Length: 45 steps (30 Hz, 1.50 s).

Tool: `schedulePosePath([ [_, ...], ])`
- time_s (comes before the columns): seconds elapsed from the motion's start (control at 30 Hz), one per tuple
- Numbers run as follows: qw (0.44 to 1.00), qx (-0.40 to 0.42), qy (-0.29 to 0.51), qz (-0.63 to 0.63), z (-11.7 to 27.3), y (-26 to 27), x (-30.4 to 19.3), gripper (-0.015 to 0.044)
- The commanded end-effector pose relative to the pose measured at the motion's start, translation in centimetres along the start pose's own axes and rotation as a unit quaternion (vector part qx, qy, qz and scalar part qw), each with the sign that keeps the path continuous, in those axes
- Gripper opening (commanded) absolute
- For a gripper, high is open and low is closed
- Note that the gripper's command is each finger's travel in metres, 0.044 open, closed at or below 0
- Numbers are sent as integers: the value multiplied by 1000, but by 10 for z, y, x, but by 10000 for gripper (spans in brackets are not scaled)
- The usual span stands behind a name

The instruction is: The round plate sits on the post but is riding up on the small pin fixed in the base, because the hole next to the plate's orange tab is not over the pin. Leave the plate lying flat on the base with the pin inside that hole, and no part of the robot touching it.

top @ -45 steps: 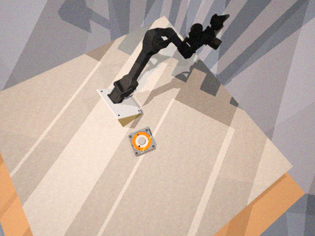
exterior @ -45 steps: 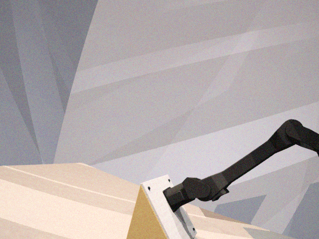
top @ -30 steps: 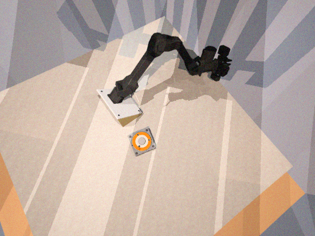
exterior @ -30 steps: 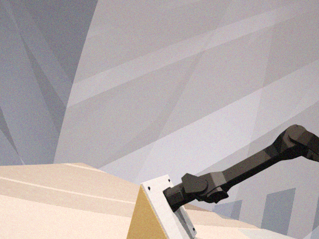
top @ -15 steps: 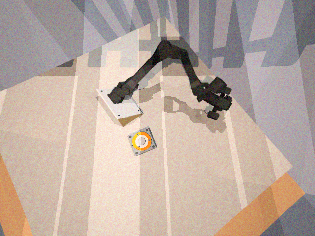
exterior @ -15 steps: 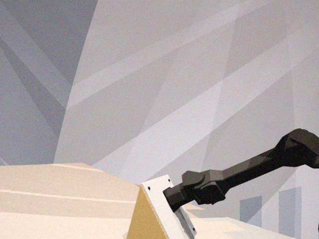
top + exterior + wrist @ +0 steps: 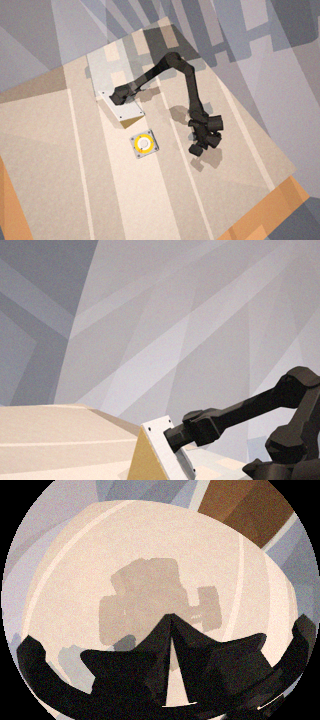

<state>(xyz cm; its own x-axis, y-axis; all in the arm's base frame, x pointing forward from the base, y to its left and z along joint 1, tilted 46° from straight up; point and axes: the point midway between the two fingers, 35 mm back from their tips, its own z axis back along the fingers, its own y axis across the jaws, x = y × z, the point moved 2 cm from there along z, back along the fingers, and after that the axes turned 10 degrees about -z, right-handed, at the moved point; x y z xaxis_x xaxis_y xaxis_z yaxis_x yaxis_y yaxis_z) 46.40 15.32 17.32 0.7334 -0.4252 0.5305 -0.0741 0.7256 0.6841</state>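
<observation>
The gripper (image 7: 196, 149) hangs right of the plate (image 7: 143, 143), fingers together on nothing. Lower the closed tips beside the orange tab (image 7: 139, 150) and nudge the plate round gently.

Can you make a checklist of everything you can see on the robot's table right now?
Surface: pale striped table top, orange edge at the corners.
Job's things: round plate, yellow ring with white middle, on the grey square base; its orange tab points toward the lower left. Pin too small to tell.
Clutter: nothing seen.
Gripper: gripper shut, holding nothing, off to the plate's right, not touching it.
Cables: nothing seen.
Surroundings: arm mounted on a tilted white panel; grey patterned backdrop.
</observation>
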Motion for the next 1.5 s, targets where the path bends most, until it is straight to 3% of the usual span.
schedulePosePath([
  [0.0, 996, -64, 60, 3, 6, -71, -9, 0],
  [0.3, 967, -124, 220, -35, 54, -202, -55, 0],
  [0.43, 953, -112, 274, -69, 81, -235, -78, 0],
  [0.6, 927, -39, 339, -154, 135, -272, -118, 0],
  [0.87, 926, -36, 340, -157, 136, -272, -120, 0],
  [1.17, 926, -35, 340, -158, 100, -269, -149, 0],
  [1.47, 926, -35, 340, -158, 103, -273, -155, 0],
])
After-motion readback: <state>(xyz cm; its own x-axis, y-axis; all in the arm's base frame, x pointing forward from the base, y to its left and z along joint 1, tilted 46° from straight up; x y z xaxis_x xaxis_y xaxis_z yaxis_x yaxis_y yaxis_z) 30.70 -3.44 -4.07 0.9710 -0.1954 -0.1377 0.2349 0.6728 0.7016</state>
